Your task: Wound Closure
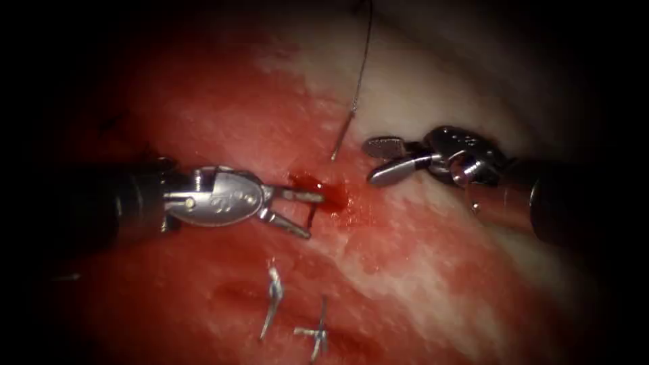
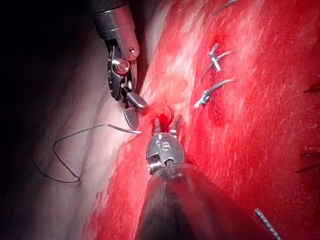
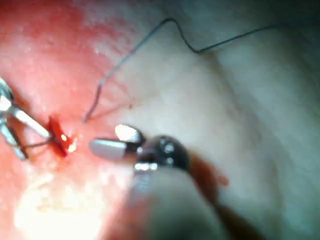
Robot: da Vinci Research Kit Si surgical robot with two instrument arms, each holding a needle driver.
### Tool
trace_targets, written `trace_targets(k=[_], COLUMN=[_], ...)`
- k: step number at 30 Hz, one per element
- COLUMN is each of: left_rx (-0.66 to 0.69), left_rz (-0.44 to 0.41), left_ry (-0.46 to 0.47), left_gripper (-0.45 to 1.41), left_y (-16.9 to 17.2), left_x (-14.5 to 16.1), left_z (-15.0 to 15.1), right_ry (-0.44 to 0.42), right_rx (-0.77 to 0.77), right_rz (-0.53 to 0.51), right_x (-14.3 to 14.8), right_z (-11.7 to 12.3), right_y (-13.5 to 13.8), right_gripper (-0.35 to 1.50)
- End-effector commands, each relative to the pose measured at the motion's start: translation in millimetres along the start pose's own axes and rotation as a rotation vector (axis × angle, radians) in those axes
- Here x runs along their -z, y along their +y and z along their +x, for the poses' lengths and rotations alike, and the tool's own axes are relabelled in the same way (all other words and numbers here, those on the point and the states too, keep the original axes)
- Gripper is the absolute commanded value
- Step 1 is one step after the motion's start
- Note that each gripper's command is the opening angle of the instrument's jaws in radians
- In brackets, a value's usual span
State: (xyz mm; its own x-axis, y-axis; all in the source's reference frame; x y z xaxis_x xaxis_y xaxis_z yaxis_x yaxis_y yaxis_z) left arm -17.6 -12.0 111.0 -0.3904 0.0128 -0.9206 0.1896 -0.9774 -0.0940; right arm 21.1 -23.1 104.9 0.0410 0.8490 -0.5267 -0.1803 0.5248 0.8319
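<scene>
Its tip between the left claw's open jaws, the needle [image 1: 343, 136] is stuck through tissue [image 1: 433, 284].

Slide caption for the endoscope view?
Needle in the tissue beside the cut; left gripper and right gripper open, holding nothing; thread trails upward.

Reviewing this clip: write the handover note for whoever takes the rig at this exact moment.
Left claw: jaws open at the cut, a dark curved piece, likely the needle, between them; grip unclear.
Right claw: jaws open, holding nothing, right of the cut.
Thread: lies loose on the tissue, its end just above the cut.
Done: two stitches below the tools.
Left: the cut at the red fluid is unclosed.
</scene>
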Motion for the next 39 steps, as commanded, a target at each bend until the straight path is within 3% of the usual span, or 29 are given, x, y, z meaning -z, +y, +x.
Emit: trace_targets(k=[1,6,15,17,26,30,39], left_rx=[-0.001,-0.006,-0.012,0.018,0.189,0.276,0.620], left_rz=[0.000,0.003,0.004,0.002,-0.030,-0.058,-0.195], left_ry=[0.001,-0.002,-0.002,0.001,0.031,0.104,0.287], left_gripper=[0.17,0.17,-0.06,-0.45,-0.45,-0.45,-0.45], left_y=[-0.3,-0.5,-0.8,-1.0,-0.6,-0.4,0.3], left_x=[-0.8,-1.6,-2.4,-2.2,-1.2,-0.9,0.1], left_z=[-0.4,-1.2,-1.4,-1.6,0.0,1.6,4.5], right_ry=[0.000,0.000,0.000,-0.001,0.000,0.002,0.002], right_rx=[0.001,0.003,-0.002,-0.002,-0.002,-0.013,-0.048], right_rz=[0.003,0.003,0.003,0.004,0.001,-0.005,-0.008], right_x=[-0.8,-0.8,-0.8,-0.7,-0.7,-0.8,-1.0], right_z=[-0.2,-0.4,-0.5,-0.6,-0.6,-0.7,-1.4], right_y=[0.4,0.3,0.3,0.2,0.2,0.2,0.2], right_gripper=[1.23,1.23,1.23,1.23,1.23,1.21,1.21])
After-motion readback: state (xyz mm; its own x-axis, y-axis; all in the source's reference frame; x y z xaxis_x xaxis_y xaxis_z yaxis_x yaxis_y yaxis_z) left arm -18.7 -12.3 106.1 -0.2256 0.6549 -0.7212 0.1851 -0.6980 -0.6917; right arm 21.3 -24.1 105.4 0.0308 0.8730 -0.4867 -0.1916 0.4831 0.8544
